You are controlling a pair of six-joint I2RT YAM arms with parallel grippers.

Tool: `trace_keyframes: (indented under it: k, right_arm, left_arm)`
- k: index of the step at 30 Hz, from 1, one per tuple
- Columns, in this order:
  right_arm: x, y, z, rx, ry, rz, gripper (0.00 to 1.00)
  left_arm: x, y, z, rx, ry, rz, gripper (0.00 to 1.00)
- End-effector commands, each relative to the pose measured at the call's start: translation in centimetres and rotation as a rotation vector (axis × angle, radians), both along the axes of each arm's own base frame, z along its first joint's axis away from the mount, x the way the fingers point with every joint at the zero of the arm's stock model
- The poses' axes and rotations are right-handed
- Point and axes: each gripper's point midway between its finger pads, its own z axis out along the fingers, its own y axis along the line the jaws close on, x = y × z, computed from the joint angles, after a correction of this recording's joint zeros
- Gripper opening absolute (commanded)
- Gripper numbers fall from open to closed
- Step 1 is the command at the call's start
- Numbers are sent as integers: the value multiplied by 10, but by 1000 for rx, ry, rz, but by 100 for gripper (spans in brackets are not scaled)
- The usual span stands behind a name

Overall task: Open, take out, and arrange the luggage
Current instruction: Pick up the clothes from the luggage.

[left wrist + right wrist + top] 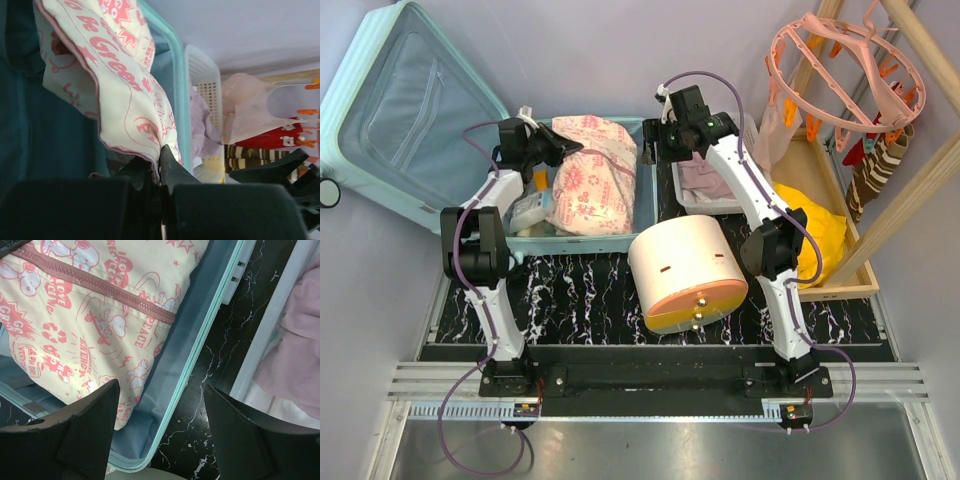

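Left fingers (172, 172) pinch a soft, cartoon-printed pouch (125, 100) in the hard mint luggage (410, 110).

The cream pouch (90, 315) carries pink printed words, of which "PEACE" and "Green" can be read.

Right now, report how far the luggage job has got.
Done: the luggage lies open, its lid laid back. In hand: the left claw is shut on the edge of the cream pouch with pink print, which sits in the case's base. The right claw hangs open over the case's right rim, holding nothing. Left: getting that pouch and the smaller items beside it out, then arranging them.
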Motion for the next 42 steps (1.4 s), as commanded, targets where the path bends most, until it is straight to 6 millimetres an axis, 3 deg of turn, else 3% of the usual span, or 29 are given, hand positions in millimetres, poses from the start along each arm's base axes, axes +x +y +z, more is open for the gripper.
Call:
trace_keyframes:
  k: [1, 6, 8, 14, 26, 32, 35, 42]
  right_arm:
    - [0, 7, 22, 31, -42, -3, 77]
    - [3, 2, 21, 9, -56, -19, 77]
    - [5, 0, 20, 26, -44, -29, 78]
    - [16, -4, 24, 177, 31, -58, 78]
    - [38, -4, 41, 474, 83, 10, 81]
    - [41, 9, 34, 556, 126, 60, 83]
    - [40, 16, 33, 599, 154, 94, 92]
    - [49, 11, 30, 671, 178, 84, 93]
  left_arm:
    - [2, -5, 128, -103, -315, -7, 0]
    - [-2, -15, 158, -147, -369, -22, 0]
    - [-5, -30, 170, -167, -399, -48, 0]
    - [-8, -45, 189, -175, -435, -70, 0]
    - [-19, -45, 220, -213, -485, -78, 0]
    - [-27, -42, 244, -269, -523, -74, 0]
    - [-31, -40, 255, -287, -541, -75, 0]
    - [-40, -33, 271, -319, -555, -62, 0]
